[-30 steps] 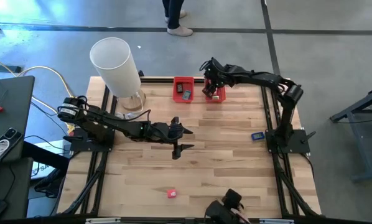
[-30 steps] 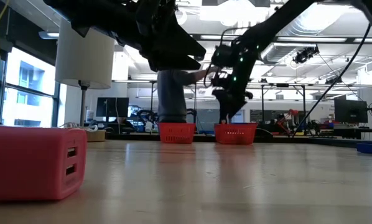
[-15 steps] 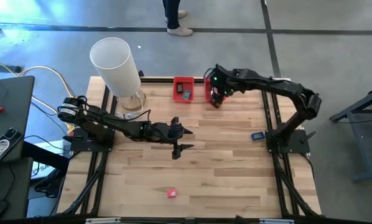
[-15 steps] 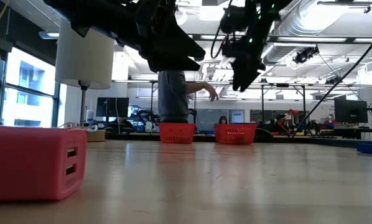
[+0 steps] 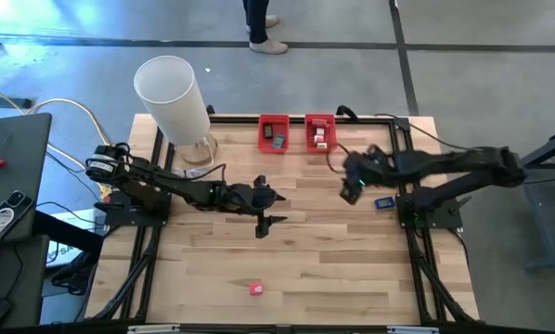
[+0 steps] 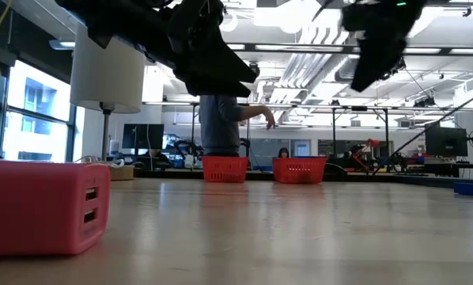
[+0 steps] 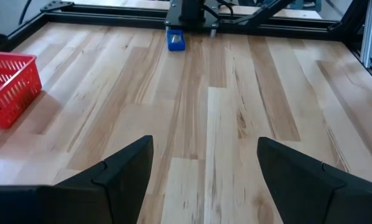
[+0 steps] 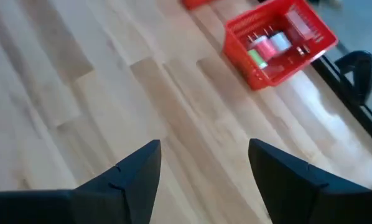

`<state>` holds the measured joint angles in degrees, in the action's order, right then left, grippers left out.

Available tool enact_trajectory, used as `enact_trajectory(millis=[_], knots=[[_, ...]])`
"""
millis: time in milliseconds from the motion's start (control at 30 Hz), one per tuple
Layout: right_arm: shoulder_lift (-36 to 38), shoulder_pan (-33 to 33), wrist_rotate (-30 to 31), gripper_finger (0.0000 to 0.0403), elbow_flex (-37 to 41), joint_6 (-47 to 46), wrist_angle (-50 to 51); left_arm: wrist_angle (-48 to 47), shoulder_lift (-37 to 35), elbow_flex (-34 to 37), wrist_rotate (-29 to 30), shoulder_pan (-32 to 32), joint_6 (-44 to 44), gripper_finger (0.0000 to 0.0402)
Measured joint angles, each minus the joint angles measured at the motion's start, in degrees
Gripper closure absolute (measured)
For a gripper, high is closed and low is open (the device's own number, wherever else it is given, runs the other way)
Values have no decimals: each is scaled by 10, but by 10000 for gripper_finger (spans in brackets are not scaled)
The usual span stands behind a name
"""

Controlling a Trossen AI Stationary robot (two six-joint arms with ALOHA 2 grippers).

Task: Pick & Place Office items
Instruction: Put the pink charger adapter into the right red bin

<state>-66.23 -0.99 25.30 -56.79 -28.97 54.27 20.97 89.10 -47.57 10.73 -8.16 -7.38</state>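
Right gripper fingers apart and empty over bare table, left gripper parted mid-table, blue item at three o'clock, red item at six, bin contents blurred.

Two bins are set side by side at the far edge of the bench, each holding small pieces. A tall cylinder is placed at the far left corner. One small item lies near the front edge, another by the right arm's base.
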Motion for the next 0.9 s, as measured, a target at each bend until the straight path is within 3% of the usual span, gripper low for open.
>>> enact_trajectory(millis=[133,367,733,900], knots=[[76,-92,50,172,86,-49,-52,0,0,0,0,0,12,121],[132,-193,48,172,184,-29,-182,0,0,0,0,0,13,121],[129,-203,61,172,263,120,-395,0,0,0,0,0,14,121],[129,-203,61,172,273,141,-413,0,0,0,0,0,14,121]])
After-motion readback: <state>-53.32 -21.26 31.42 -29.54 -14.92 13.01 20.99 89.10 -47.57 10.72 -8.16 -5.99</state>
